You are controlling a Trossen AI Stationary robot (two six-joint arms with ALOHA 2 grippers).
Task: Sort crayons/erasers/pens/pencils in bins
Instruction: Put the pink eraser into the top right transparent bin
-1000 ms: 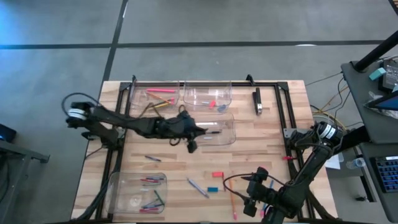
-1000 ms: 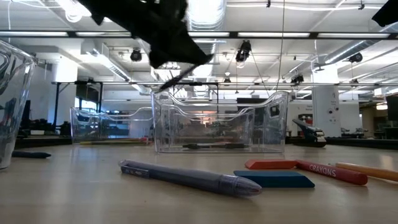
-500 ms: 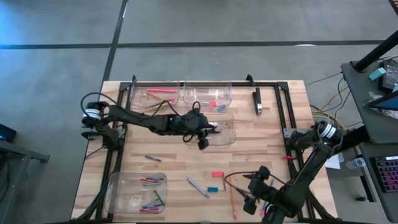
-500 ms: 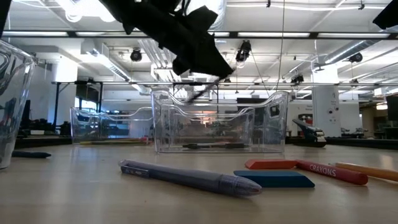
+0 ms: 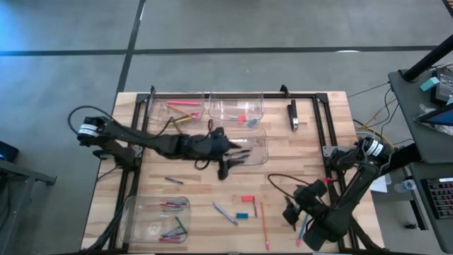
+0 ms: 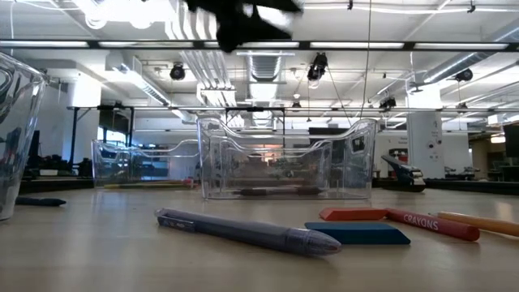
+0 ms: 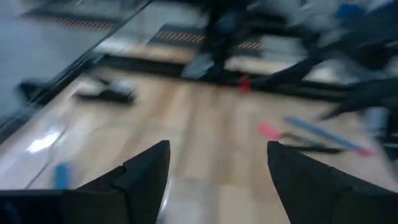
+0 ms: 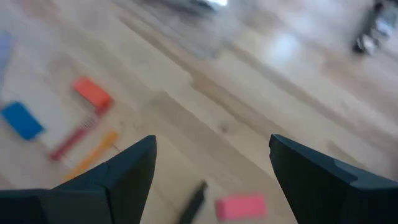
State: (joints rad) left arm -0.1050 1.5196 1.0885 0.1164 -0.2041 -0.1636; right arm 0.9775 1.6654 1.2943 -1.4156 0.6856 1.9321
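My left gripper [image 5: 233, 150] [image 7: 217, 168] hangs open and empty above the middle clear bin [image 5: 258, 134], at the top of the low view [image 6: 243, 16]. Dark pens [image 6: 272, 191] lie flat on that bin's floor. My right gripper [image 5: 291, 209] [image 8: 211, 168] is open over the table's near right part, touching nothing. Below and beyond it lie a red eraser [image 8: 93, 93], a blue eraser [image 8: 22, 119], a red crayon [image 8: 71, 140] and an orange pencil [image 8: 93, 155]. A purple pen [image 5: 225, 212] lies flat on the table nearby.
The far-left bin [image 5: 177, 108] holds pencils, and the bin beside it [image 5: 237, 110] holds erasers. Crayons lie in the near-left bin [image 5: 156, 216]. A dark pen [image 5: 173, 180] lies loose on the table's left. A black stapler [image 5: 293, 115] sits at the far right.
My left gripper has opened and let go of a dark pen, which now lies in the middle bin. The gripper has then risen and drawn back toward the table's left. My right gripper has turned at the wrist and shifted toward the table's far right.
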